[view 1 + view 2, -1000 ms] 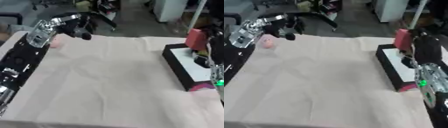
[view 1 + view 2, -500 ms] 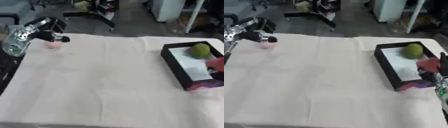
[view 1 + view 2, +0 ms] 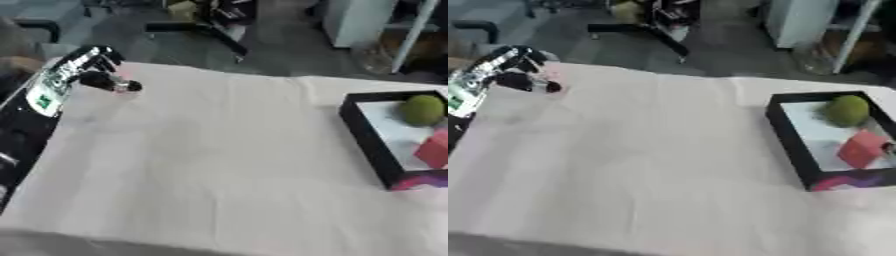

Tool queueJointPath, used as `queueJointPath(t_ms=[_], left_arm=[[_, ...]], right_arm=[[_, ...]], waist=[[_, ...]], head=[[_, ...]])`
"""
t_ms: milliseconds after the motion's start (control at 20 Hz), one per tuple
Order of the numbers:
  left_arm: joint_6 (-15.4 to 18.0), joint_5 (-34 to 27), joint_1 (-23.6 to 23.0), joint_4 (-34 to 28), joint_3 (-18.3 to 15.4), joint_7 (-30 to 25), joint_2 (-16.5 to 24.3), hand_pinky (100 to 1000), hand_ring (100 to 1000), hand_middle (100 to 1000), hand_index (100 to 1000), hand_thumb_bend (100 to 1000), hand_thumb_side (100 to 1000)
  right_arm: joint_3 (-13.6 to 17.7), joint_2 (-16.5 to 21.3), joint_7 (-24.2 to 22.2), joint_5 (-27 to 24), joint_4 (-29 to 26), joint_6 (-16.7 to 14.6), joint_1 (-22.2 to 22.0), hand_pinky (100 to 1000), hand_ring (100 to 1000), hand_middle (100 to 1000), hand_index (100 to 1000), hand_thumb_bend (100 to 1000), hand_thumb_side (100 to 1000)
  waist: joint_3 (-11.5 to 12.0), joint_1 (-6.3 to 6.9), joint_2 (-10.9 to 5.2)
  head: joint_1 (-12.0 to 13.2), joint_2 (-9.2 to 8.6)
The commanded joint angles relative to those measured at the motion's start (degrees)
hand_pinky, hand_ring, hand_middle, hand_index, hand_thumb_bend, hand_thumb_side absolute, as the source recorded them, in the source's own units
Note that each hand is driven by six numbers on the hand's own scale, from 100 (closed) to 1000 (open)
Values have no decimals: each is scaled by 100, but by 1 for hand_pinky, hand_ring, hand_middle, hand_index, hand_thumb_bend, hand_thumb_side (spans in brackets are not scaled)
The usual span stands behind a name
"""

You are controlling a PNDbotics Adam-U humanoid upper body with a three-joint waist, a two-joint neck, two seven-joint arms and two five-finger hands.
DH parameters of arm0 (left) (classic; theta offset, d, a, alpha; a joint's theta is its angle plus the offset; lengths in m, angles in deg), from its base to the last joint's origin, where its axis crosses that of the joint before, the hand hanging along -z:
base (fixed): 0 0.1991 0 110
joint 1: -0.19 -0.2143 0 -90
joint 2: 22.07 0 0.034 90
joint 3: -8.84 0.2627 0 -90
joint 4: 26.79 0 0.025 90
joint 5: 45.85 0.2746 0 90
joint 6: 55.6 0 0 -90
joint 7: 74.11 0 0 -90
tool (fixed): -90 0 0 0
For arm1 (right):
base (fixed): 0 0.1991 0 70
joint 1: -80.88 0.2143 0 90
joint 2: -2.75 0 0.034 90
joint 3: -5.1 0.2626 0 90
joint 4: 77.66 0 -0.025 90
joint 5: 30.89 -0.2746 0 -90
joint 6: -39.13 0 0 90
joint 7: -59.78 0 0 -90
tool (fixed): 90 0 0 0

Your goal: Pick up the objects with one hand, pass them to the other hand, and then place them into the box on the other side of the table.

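**Left hand over a small pink thing at the far corner**

The left hand (image 3: 87, 70) reaches to the far left corner of the worktop (image 3: 219, 165), its fingers curled downward with the thumb (image 3: 109, 83) stretched out toward the middle of the cloth. Just under and beyond the thumb a small pink object (image 3: 125, 76) shows only as a pale pink patch; most of it is hidden by the hand. Whether the fingers already pinch it or merely hover beside it cannot be told.

Judging by its size and soft colour, the pink object is probably light and perhaps a little yielding, so it should lift easily; taking it across its middle between thumb and fingers looks the safest hold, leaving one side free for the other hand to receive it.

Well apart from this hand, across the whole cloth on the opposite side, stands the black box (image 3: 785, 135), already holding a green round fruit (image 3: 847, 110) and a red block (image 3: 861, 149). Of the right hand only a fingertip is in sight, by the red block.
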Motion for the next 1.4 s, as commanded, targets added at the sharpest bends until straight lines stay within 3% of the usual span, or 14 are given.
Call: queueJointPath(t_ms=[50,300,600,800,900,1050,1250,1400], left_arm=[[-219,635,330,317,-120,981,7,797,704,700,793,1000,449],[-636,1425,748,878,-335,2317,-130,789,705,700,790,1000,417],[-1260,1540,970,1204,-599,3179,48,775,691,688,777,950,396],[-1754,1433,961,1372,-673,3653,204,767,678,674,766,863,356],[-1905,1384,926,1521,-639,3581,304,778,691,688,781,810,349],[-1998,1424,869,1767,-535,2997,494,784,697,695,793,769,356],[-1964,1424,814,2036,-496,2306,595,779,685,686,785,757,353],[-1915,1386,802,2150,-484,2150,590,756,643,642,740,715,330]], right_arm=[[17,140,228,21,-743,-103,26,864,847,800,1000,276,353],[-117,-77,712,-467,-1550,-248,-70,790,815,750,1000,160,339],[-204,-363,983,-872,-2189,-292,-123,739,790,705,991,100,354],[-191,-415,1082,-1102,-2318,-194,-232,713,781,686,988,100,363],[-166,-404,1141,-1171,-2325,-135,-288,699,777,677,987,100,368],[-139,-387,1242,-1262,-2331,-66,-362,687,774,669,985,100,372],[-135,-378,1318,-1352,-2322,-34,-417,681,771,665,982,100,372],[-138,-385,1346,-1396,-2311,-27,-429,680,770,665,981,100,372]], waist=[[-50,12,-8],[-291,13,224],[-609,25,629],[-702,73,795],[-709,104,831],[-712,141,850],[-730,151,840],[-735,141,833]], head=[[497,-186],[1112,-565],[1360,-1036],[1472,-1144],[1505,-1110],[1529,-1068],[1566,-1061],[1578,-1073]])
